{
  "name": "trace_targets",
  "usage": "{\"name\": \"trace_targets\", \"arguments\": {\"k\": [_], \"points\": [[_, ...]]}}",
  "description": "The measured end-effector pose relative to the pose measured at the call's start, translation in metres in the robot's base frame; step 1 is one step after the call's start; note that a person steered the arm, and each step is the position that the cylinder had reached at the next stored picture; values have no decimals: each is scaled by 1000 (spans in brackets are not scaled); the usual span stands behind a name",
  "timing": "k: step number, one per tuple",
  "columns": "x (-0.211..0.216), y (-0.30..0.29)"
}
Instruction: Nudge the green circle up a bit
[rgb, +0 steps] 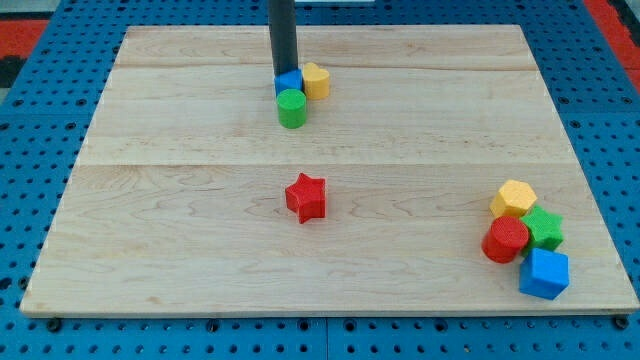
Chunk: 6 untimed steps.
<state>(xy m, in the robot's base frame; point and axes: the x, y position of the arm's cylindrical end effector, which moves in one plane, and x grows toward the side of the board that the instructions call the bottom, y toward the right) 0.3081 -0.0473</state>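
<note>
The green circle (292, 108) is a short cylinder in the upper middle of the wooden board (150, 200). A blue block (290, 83) touches its top side, and a yellow block (316, 80) sits just right of the blue one. My tip (281, 75) is at the blue block's upper left edge, above the green circle, with the rod rising out of the view's top.
A red star (307, 196) lies near the board's centre. At the lower right a cluster holds a yellow hexagon-like block (513, 198), a green star-like block (545, 227), a red cylinder (505, 240) and a blue block (545, 273).
</note>
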Motion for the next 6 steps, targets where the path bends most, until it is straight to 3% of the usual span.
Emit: {"name": "trace_targets", "arguments": {"k": [4,6], "points": [[154,-2],[167,-2]]}}
